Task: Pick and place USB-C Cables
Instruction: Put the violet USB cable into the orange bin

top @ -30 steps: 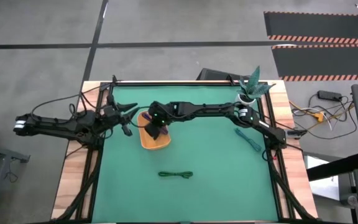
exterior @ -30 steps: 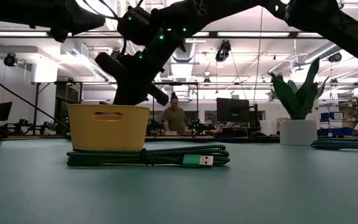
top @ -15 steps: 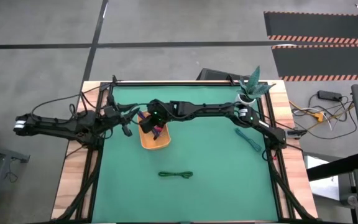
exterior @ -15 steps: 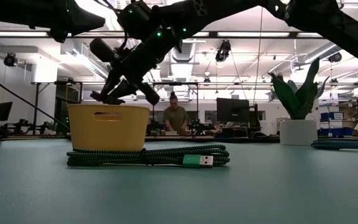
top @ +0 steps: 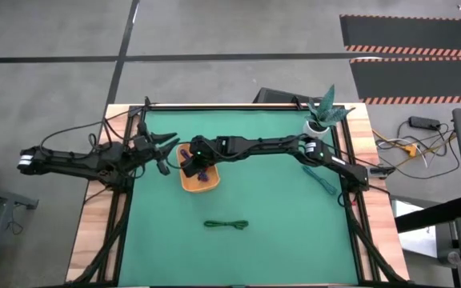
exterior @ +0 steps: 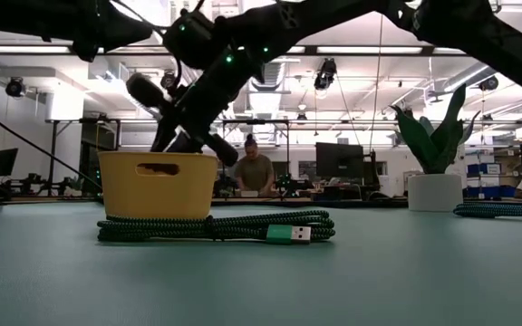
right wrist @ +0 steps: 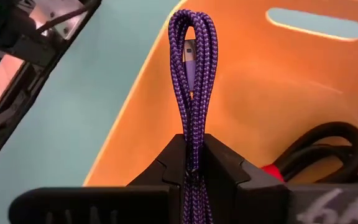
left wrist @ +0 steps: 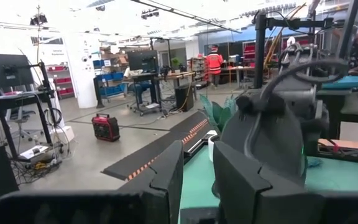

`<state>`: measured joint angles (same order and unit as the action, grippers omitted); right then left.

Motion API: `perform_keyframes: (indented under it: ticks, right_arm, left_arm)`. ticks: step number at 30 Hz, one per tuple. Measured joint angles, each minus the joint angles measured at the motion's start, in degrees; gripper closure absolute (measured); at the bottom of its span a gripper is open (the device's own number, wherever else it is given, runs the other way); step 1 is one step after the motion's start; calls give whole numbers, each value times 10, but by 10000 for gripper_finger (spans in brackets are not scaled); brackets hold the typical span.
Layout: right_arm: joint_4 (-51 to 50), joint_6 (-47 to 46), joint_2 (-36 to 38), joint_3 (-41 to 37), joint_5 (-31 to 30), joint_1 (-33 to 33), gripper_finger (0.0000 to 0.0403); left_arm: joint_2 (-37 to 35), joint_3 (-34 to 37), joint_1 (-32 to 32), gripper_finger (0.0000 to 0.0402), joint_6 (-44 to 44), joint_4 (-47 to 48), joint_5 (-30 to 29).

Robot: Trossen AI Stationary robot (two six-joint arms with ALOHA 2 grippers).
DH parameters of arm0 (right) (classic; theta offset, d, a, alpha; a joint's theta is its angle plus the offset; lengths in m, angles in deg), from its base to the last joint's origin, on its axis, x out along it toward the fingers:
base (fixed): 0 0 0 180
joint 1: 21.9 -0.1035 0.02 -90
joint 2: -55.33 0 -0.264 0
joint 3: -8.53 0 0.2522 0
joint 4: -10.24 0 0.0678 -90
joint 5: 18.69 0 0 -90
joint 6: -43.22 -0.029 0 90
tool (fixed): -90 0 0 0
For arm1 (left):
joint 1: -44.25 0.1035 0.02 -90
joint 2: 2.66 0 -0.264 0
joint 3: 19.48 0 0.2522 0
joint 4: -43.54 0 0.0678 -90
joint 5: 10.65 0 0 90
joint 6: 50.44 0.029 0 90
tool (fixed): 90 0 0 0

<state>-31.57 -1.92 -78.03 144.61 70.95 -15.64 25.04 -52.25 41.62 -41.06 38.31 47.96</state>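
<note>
Right gripper [right wrist: 193, 163] pinches a purple cable [right wrist: 193, 74] mid-bundle above the orange basket [top: 189, 179], ten o'clock of table centre; likely light, floppy.

Left gripper [left wrist: 194, 171] waits, jaws apart, empty.

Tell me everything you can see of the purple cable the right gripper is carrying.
The purple cable is a thin braided cord folded into a narrow loop, with a pale connector showing inside the fold. The right gripper is shut on its lower part, so the loop stands up beyond the fingers. It hangs over the orange tray, which already holds a black cable. Whether it touches the tray cannot be told.
</note>
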Motion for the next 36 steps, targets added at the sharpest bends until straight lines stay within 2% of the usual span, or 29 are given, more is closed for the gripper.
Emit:
perform_keyframes:
  ticks: [11, 18, 24, 31, 36]
  right_arm:
    - [6, 10, 0, 0, -13, 0, 374]
    - [51, -85, 0, 0, -14, 0, 374]
    - [61, -151, 0, 0, -72, -9, 374]
    - [64, -244, 0, 0, -92, -17, 374]
    - [66, -258, 0, 0, -122, -19, 374]
  left_arm:
    - [3, 0, 0, 327, 0, 4, 0]
    - [3, 0, 0, 327, 0, 4, 0]
    - [3, 0, 0, 327, 0, 5, 0]
    - [3, 0, 0, 327, 0, 5, 0]
    - [3, 0, 0, 327, 0, 5, 0]
